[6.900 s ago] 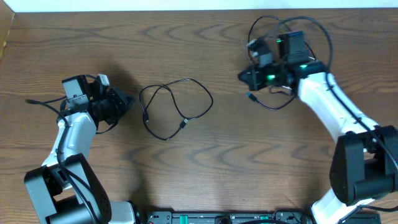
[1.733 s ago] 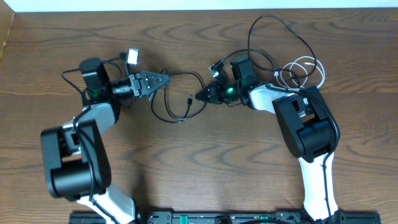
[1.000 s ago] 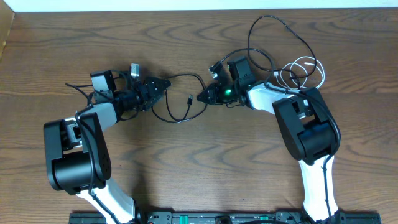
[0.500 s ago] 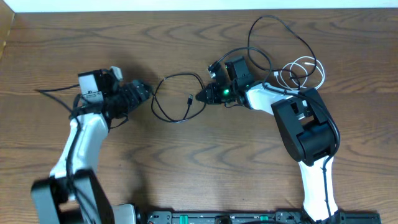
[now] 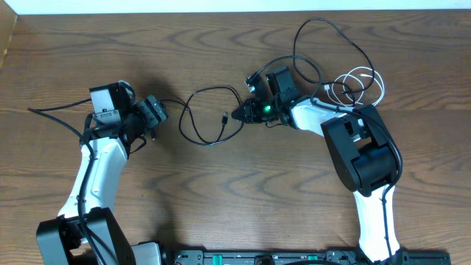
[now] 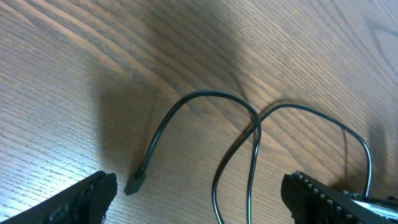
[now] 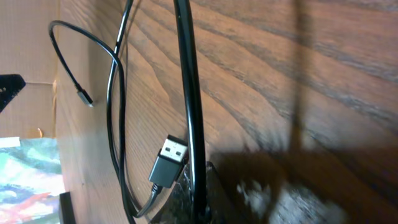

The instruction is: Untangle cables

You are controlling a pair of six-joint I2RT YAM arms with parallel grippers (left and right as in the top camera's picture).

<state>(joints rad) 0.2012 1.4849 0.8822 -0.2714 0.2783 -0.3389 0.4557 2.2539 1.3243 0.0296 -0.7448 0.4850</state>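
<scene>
The black cable (image 5: 213,89) lies in a loose loop on the wooden table (image 5: 243,191) between my two arms. My right gripper (image 5: 237,114) is shut on one strand of it; in the right wrist view the black cable (image 7: 188,93) runs straight into the closed jaws of the right gripper (image 7: 199,202), with a USB plug (image 7: 169,160) beside them. My left gripper (image 5: 156,114) stands open just left of the loop. In the left wrist view a small plug end (image 6: 132,185) and two strands of the black cable (image 6: 205,94) lie ahead of the open left gripper (image 6: 205,208). The white cable (image 5: 364,71) is coiled by the right arm.
More black wire arcs over the table behind the right arm (image 5: 324,29). The table's back edge (image 5: 221,10) runs along the top. Both arm bases stand at the front edge.
My left arm has drawn back to the left, away from the black loop, its gripper now open. The right gripper has come down to the black loop.
</scene>
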